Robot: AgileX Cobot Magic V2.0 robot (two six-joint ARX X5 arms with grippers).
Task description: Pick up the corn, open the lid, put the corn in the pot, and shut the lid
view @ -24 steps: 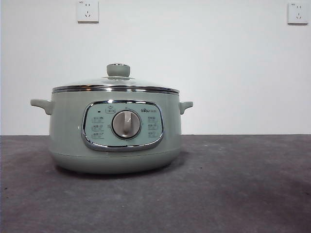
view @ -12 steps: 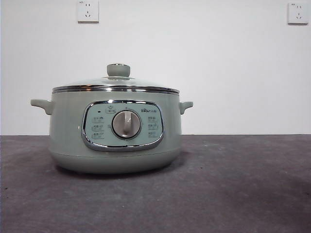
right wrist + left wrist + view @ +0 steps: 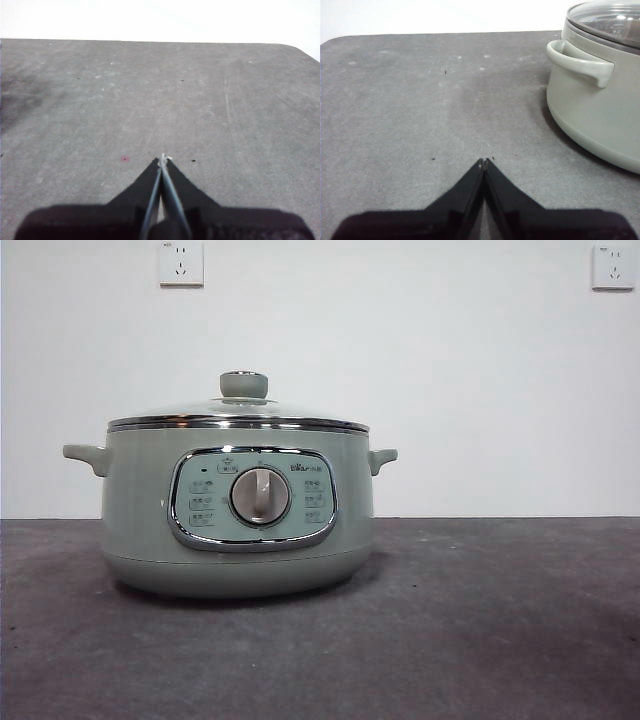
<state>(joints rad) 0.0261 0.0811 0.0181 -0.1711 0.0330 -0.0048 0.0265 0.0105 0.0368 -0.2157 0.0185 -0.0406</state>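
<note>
1. Jaws on both grippers are pressed together, gripping nothing: left gripper (image 3: 483, 162) hovers over the worktop (image 3: 410, 100) beside the pot (image 3: 237, 510), right gripper (image 3: 162, 159) over bare surface.
2. Your lid (image 3: 238, 412) sits seated on the pot.
3. Corn shows in no view; find it before you spread any jaws.

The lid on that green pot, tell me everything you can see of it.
The lid is round, shallow-domed and made of what looks like clear glass, ringed by a shiny steel rim. A pale sage-green knob with a silver top stands upright at its centre. It sits level and closed on the pot, its rim resting all round the pot's top edge. Nothing else touches it. The left wrist view shows part of its glass dome catching reflections, and what lies under it cannot be made out.
</note>
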